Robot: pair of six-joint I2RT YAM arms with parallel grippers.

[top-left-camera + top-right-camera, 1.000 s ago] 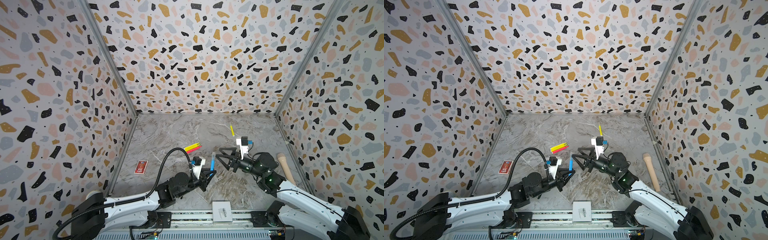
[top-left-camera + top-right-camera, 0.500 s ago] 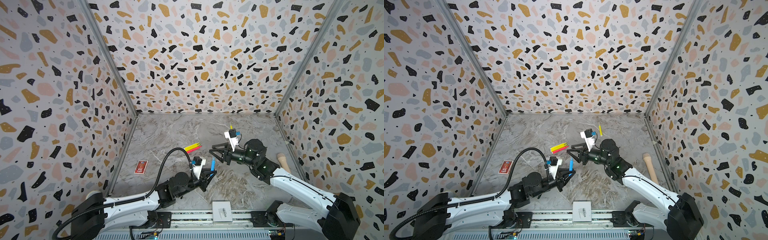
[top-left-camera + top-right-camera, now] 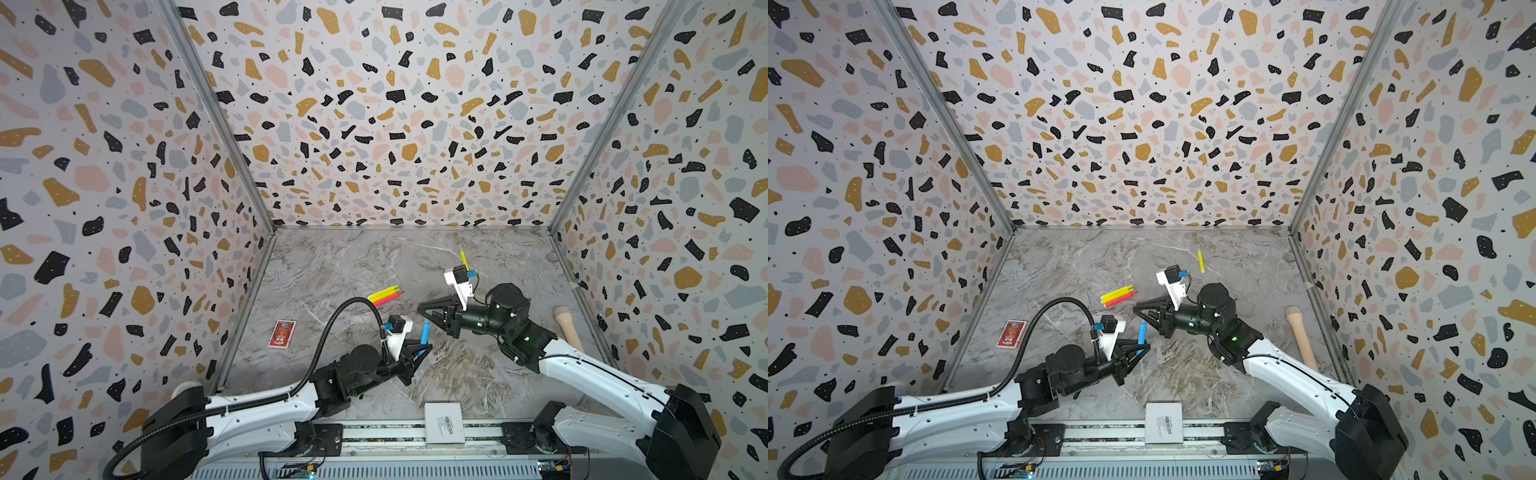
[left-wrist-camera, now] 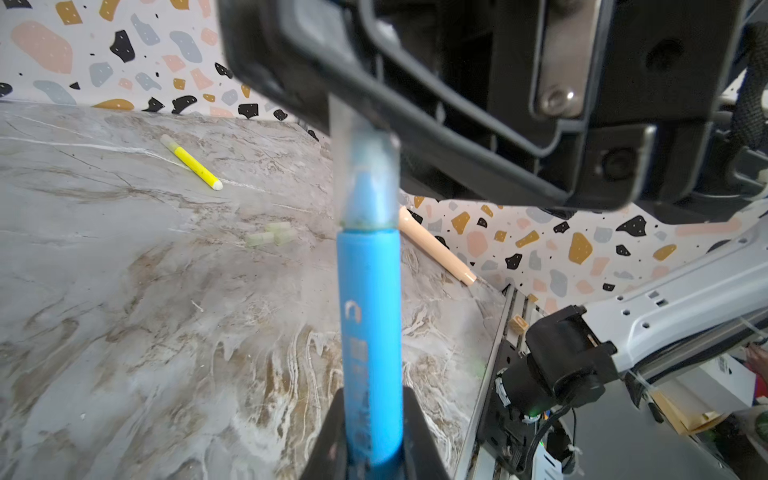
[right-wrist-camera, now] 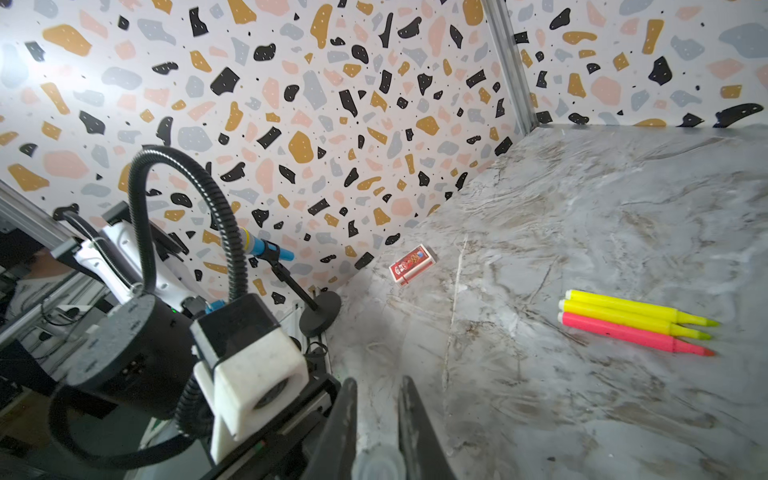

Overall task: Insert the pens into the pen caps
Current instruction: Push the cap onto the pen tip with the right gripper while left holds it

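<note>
Terrazzo-speckled walls box in a marbled grey desk. At its near middle the left gripper is clamped on the lower end of the blue pen and holds it upright above the desk. The right gripper is closed on a clear pen cap. In the left wrist view that cap sits over the pen's tapered tip, with its rim at the shoulder of the barrel.

The step in hand looks like the last press of pen into cap. To do it well, keep cap and barrel on one line and push straight along the pen. The left grip should be firm enough that the barrel cannot slide, and a sideways shove would likely cock the cap. I cannot tell whether it is fully seated.

Farther out, two yellow pens and a pink-red pen lie side by side, uncapped. A third yellow pen lies apart, toward the back wall. Pale loose caps lie on the bare desk, a beige handle lies by the right wall, and a red card box lies near the left wall.
</note>
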